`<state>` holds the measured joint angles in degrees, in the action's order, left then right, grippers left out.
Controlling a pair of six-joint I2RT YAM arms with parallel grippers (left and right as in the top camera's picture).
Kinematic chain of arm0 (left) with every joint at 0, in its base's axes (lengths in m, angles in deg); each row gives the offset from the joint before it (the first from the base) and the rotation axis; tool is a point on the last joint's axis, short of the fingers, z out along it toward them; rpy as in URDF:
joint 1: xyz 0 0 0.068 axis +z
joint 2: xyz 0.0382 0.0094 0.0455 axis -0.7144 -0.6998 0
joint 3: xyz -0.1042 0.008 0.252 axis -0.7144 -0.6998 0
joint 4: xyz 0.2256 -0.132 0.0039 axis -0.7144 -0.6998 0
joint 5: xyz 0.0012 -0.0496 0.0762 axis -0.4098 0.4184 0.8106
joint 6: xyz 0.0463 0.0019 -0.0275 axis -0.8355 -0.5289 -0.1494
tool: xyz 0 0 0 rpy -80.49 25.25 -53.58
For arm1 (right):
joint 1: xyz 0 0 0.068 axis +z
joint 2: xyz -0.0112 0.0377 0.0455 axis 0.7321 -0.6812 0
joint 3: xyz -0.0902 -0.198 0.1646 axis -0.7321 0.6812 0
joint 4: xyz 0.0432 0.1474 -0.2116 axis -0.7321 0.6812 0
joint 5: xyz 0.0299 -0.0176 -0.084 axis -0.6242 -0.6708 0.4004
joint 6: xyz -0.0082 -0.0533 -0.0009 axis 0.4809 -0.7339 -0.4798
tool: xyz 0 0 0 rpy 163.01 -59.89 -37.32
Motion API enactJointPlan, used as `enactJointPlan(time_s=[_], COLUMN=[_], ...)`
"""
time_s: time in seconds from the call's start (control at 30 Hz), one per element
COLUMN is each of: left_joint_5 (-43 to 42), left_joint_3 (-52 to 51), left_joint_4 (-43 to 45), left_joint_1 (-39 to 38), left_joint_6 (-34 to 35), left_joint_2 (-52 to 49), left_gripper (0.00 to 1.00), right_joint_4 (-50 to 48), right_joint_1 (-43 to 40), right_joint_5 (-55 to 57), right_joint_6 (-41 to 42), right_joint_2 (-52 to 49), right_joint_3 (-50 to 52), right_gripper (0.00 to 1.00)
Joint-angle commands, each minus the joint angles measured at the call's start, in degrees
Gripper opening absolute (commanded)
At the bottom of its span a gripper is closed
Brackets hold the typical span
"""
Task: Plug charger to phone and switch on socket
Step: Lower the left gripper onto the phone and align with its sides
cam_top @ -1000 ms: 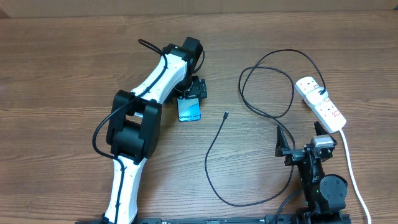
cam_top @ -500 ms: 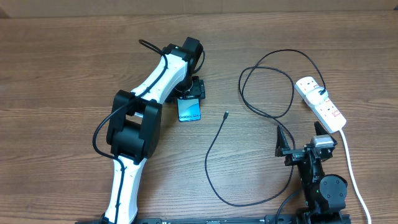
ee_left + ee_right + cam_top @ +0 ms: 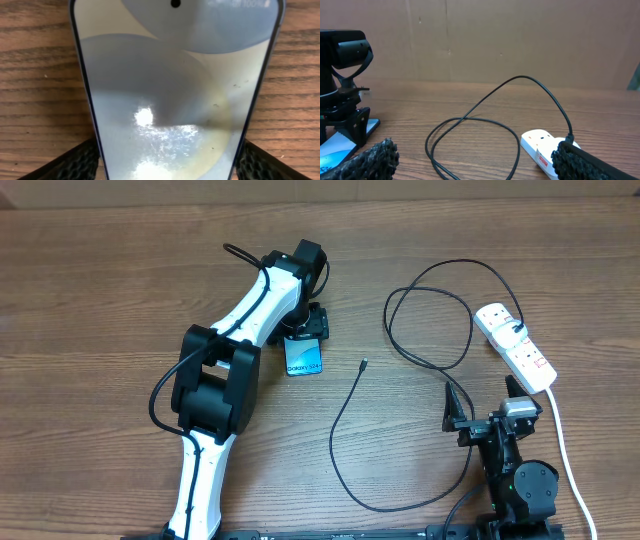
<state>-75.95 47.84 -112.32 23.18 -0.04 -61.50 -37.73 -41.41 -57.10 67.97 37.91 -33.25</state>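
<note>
Left hand (image 3: 305,330) straddles the far end of the phone (image 3: 305,357) in the overhead view. The phone lies flat on the desk (image 3: 100,300), its blue screen running toward 6 o'clock from the hand. At 3 o'clock from the phone, well apart, lies the tip of the charger (image 3: 345,440), whose cable loops away toward 5 o'clock. The socket (image 3: 515,347) sits at 3 o'clock on the desk, with the right hand (image 3: 483,402) near it at 6 o'clock, released and holding nothing.

From the left wrist, the phone (image 3: 170,90) fills the frame, screen up. The fingers (image 3: 75,160) stand just beside its two long edges; whether they press on it I cannot tell.

From the right wrist, the fingers (image 3: 370,160) are spread wide at the bottom corners. The charger (image 3: 520,85) arcs over the desk into the socket (image 3: 540,150) at 4 o'clock, and the phone (image 3: 335,150) shows at 8 o'clock.
</note>
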Motion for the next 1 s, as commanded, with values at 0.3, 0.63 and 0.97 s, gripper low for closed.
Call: enactJointPlan(time_s=[0.3,0.63,0.97], left_joint_5=[2.21,2.19,2.19], left_joint_3=[-1.53,-1.36,1.33], left_joint_4=[-0.46,-1.55,-2.97], left_joint_1=[0.26,0.28,0.35], left_joint_6=[0.20,1.03,2.29], left_joint_2=[-0.50,-0.48,-0.28], left_gripper=[0.74,0.75,0.73], right_joint_4=[-0.35,-0.35,-0.35], right_joint_1=[-0.26,-0.26,-0.26], right_joint_5=[-0.13,-0.13,-0.13], right_joint_6=[0.13,0.11,0.13], right_joint_2=[0.50,0.50,0.50], right_joint_3=[0.61,0.61,0.61], right_gripper=[1.00,1.00,1.00])
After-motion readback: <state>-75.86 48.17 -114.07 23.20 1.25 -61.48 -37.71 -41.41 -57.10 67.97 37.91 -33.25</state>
